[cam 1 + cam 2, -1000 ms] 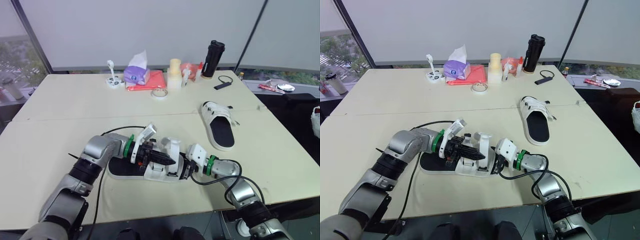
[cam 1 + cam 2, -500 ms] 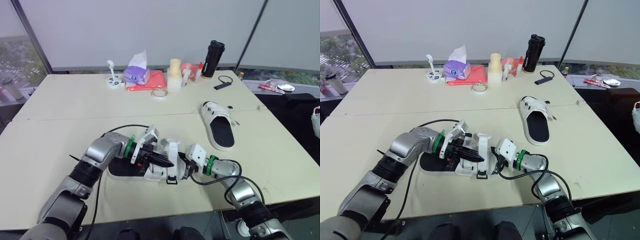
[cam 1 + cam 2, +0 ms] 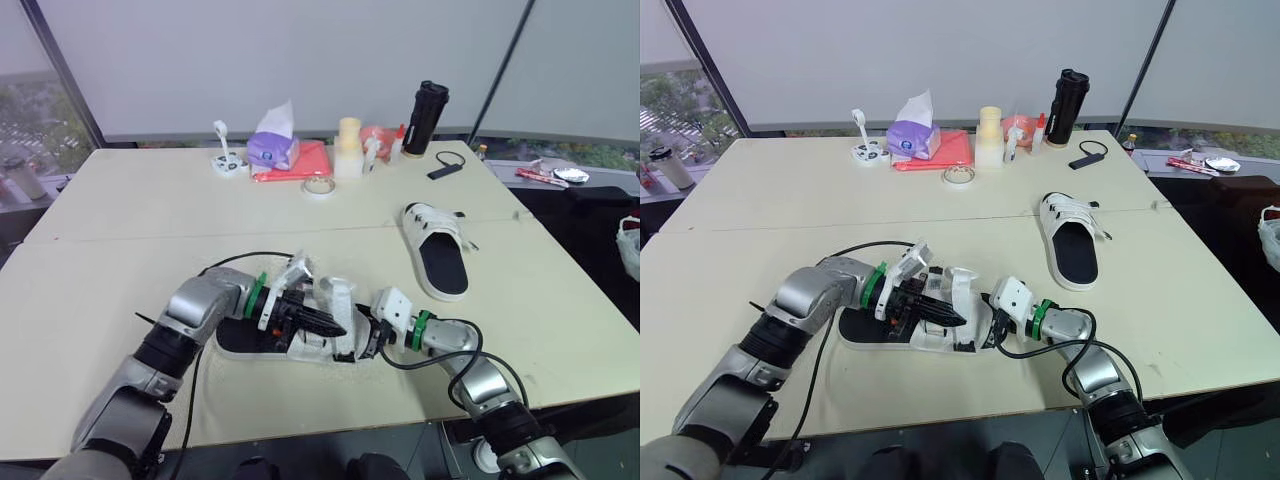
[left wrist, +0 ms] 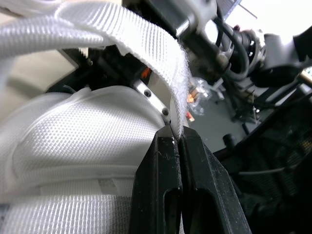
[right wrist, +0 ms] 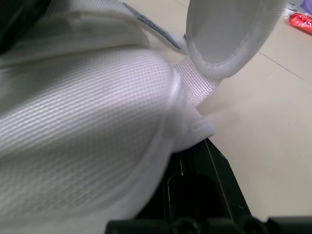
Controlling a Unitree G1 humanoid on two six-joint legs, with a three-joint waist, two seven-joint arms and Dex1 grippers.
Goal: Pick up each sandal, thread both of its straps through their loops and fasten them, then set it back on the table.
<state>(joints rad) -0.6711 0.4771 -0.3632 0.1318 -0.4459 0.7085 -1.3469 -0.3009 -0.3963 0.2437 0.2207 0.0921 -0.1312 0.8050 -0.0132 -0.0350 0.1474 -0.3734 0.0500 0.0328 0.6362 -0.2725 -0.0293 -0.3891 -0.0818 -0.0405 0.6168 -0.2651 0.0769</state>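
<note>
The left gripper is pinched together on the edge of a white strap, which arches up and away from it over the sandal lying on the table just beneath. Just beyond, the right gripper presses against the sandal's far side; whether it grips I cannot tell. The step probably goes best with the pinch near the strap's tip, a pull along its length without twisting, and the right arm steadying the sandal.
</note>
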